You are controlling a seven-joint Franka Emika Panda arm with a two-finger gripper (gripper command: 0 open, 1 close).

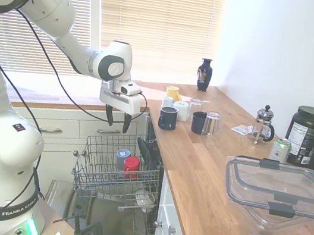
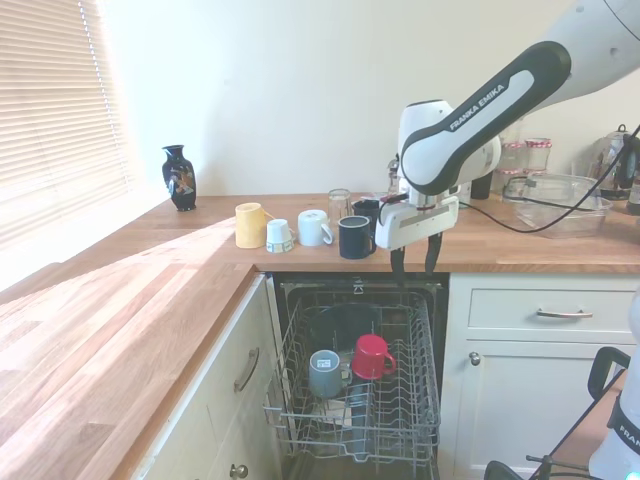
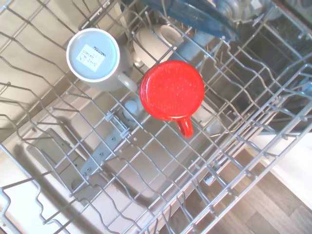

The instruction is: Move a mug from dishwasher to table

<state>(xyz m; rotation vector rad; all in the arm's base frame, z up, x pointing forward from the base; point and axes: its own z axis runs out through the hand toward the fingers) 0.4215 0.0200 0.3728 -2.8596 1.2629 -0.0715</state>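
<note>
Pincer: the pincer [image 1: 118, 120] hangs above the pulled-out rack, its two dark fingers [image 2: 397, 263] pointing down with a clear gap between them; it is parted, holds nothing and touches nothing.
Mug: the red mug [image 2: 371, 357] sits upside down in the rack, base up, below the pincer and apart from it; in the wrist view its handle juts from one side of the round red base.
Neighbour: a blue-grey cup [image 2: 324, 372], also inverted, stands just beside the mug in the same rack.
Dishwasher: the dishwasher [image 1: 112, 173] has its door dropped and its grey wire rack drawn out under the counter edge.
Counter: the wooden counter [image 1: 212, 181] carries a cluster of cups [image 2: 300, 231] near the edge above the dishwasher, and a dark vase [image 2: 179, 177] further back.
</note>
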